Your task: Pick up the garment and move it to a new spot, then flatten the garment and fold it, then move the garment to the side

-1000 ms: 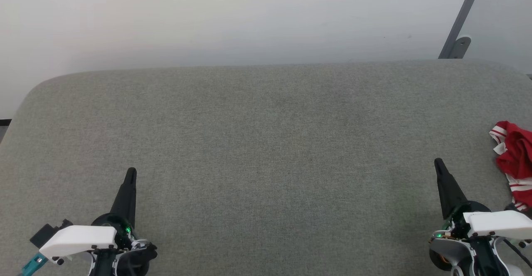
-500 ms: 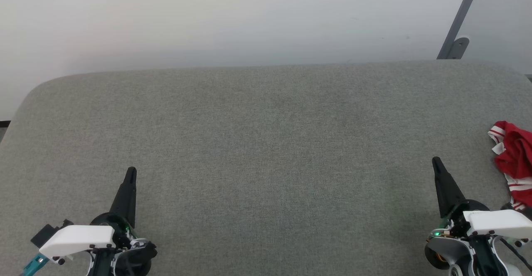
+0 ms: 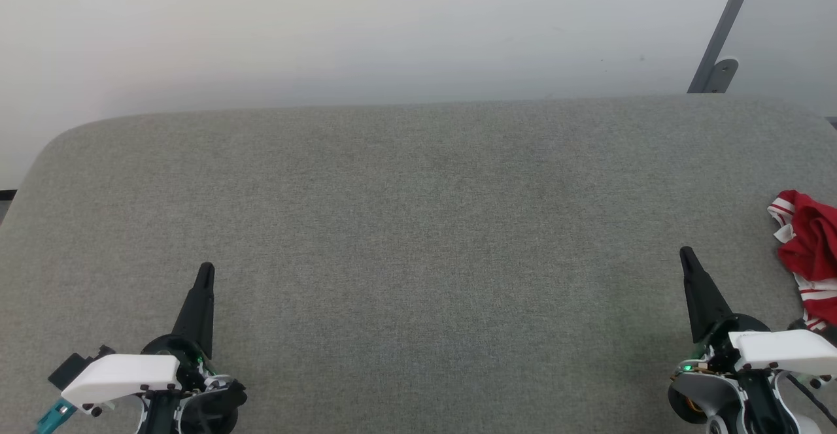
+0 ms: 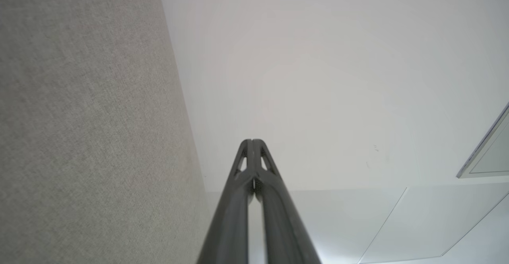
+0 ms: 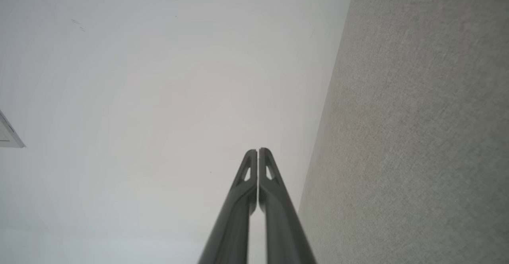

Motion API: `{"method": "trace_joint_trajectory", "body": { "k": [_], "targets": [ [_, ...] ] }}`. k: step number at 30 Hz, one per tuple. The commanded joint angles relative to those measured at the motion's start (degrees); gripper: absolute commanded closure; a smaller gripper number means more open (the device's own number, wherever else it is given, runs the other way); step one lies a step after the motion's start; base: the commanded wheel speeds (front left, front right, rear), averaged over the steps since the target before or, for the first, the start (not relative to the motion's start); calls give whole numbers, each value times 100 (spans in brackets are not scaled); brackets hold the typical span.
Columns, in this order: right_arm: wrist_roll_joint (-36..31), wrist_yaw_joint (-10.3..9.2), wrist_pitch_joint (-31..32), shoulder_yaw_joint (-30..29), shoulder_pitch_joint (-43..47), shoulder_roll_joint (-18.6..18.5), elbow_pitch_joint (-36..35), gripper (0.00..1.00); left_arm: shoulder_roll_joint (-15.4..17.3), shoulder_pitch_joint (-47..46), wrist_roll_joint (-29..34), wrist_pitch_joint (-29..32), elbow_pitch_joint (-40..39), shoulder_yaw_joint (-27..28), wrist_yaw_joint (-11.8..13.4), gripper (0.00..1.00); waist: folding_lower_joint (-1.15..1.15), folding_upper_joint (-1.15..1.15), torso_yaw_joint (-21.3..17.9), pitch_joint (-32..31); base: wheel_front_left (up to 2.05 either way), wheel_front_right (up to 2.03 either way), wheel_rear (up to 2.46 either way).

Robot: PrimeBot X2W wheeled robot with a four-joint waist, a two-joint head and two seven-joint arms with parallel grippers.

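Ahead, a wide grey woven-fabric surface [image 3: 418, 225] meets a pale wall [image 3: 327, 29], a slanted grey metal strut [image 3: 724, 29] rising at far right. The garment [image 3: 809, 251], a crumpled red fabric shirt with white-and-red striped trim, lies bunched at the surface's right edge, near our right gripper [image 3: 685, 252] but apart. Both it and our left gripper [image 3: 206, 269] are closed tip to tip, holding nothing; only our view has shifted slightly since a second ago.
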Motion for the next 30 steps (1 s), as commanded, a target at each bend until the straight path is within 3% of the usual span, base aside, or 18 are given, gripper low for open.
{"method": "trace_joint_trajectory", "body": {
  "k": [1, 30],
  "targets": [
    [21, 0, 14, 8, -54, 9, 17, 100, 4, -77, 16, 28, -2, 22, 11, 100, 0, 0, 0, 0, 0, 0, 0],
    [22, 0, 13, 6, -54, 9, 17, 100, -31, -82, 54, 62, -1, 65, 11, 100, 0, 0, 0, 0, 0, 0, 0]
  ]
}}
